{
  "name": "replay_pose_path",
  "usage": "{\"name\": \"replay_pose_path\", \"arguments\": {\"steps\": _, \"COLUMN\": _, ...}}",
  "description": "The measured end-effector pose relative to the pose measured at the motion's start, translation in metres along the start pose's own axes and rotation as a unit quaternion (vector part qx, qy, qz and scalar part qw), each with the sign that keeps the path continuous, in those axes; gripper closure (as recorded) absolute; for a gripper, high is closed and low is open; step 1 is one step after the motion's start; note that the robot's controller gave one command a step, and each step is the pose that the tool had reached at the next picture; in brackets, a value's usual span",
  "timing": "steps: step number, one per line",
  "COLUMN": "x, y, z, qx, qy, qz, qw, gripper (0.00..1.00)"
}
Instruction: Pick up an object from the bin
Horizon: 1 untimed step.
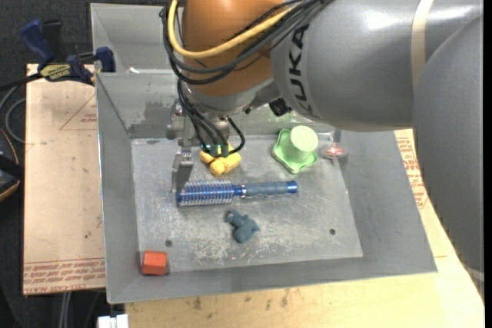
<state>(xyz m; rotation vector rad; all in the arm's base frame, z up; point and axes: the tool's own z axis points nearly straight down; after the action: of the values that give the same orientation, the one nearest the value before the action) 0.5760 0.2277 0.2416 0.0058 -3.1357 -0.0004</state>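
The arm's orange-capped wrist point(231, 27) hangs mid-bin point(115, 180), its gripper point(191, 167), spread impossible to tell, at the blue hairbrush point(234, 192) bristle end, beside a small yellow thing point(221, 161).

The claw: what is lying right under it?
A small yellow thing peeks out under the claw, beside the blue brush. Its upper part is covered by the arm.

Things on the bin point(323, 242) floor
The brush point(231, 193) lies mid-floor, with the cup point(296, 148) behind its right end, the small figure point(243, 226) just before it and the block point(154, 263) at the near left corner.
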Motion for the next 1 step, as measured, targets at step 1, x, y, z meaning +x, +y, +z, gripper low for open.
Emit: {"name": "replay_pose_path", "arguments": {"steps": 1, "x": 0.0956, "y": -0.0409, "z": 0.1232, "qx": 0.001, "qy": 0.0022, "qz": -0.12, "qw": 0.9928, "gripper": 0.0}}
